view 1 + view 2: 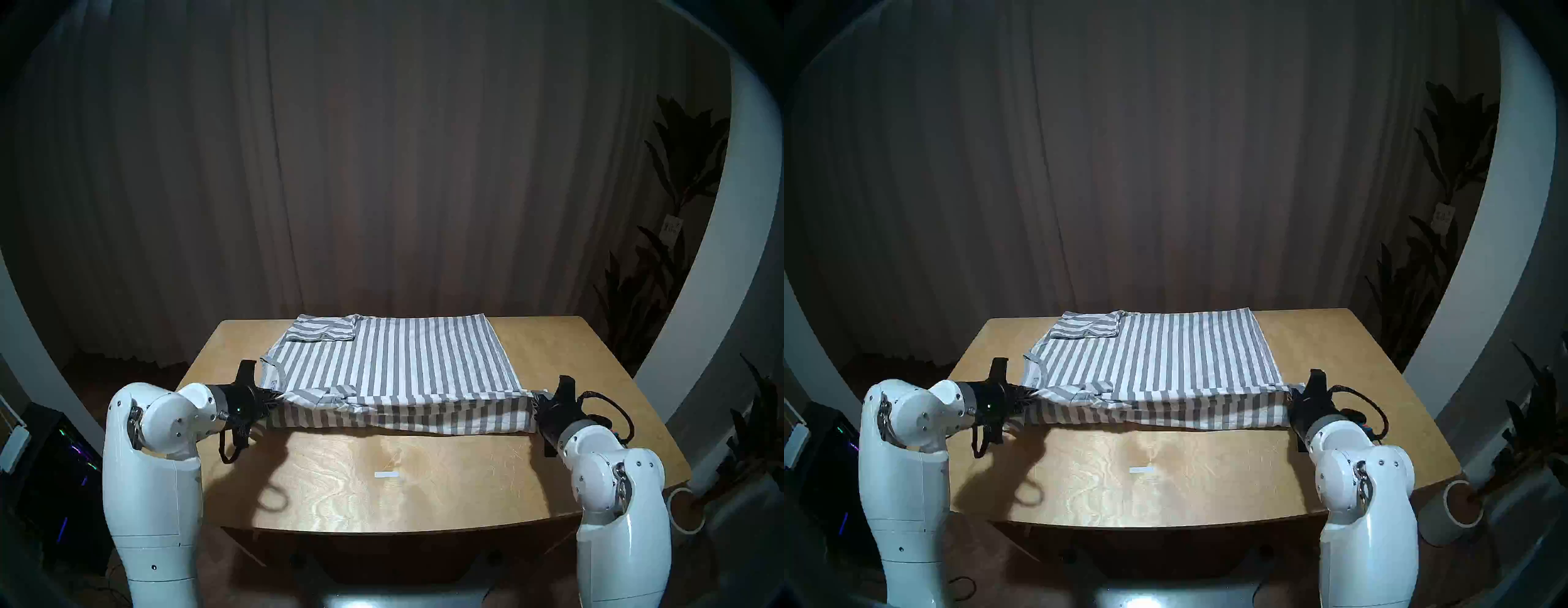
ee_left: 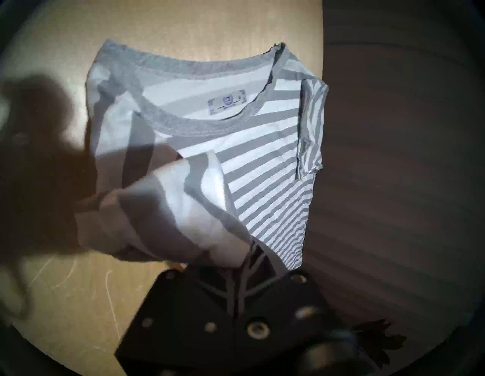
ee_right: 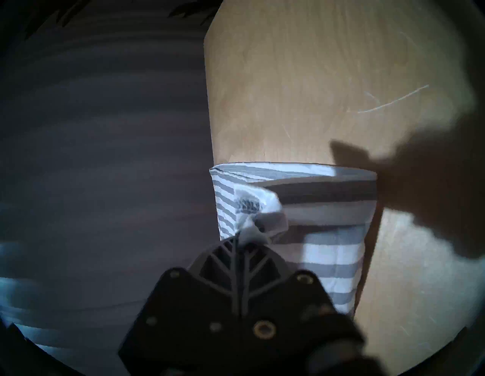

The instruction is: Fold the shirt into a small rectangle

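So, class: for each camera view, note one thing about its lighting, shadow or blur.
Head views: dark fisheye rim, dim curtain, arm shadows on the table. Left wrist view: blurred shirt edge near the lens, dark shadow at left. Right wrist view: soft, gripper shadow on the wood at right.

Overall light: dim room; the table [image 1: 424, 479] is the brightest area, lit from above.
Glare: pale sheen on the wood near the table's front edge.
Shadows: dark arm shadows on the wood below the left gripper [image 1: 278, 397]; a broad blurred shadow crosses the table in each wrist view.
Backdrop: curtain [image 1: 382, 170] brown and underexposed; plant [image 1: 679, 178] almost a silhouette.
Distortion: fisheye, dark rim, straight edges bowed.
Focus: the shirt [image 2: 262, 168] is sharp at the neckband, soft and smeared close to the lens; right gripper [image 3: 240, 240] body blurred at the frame's bottom.
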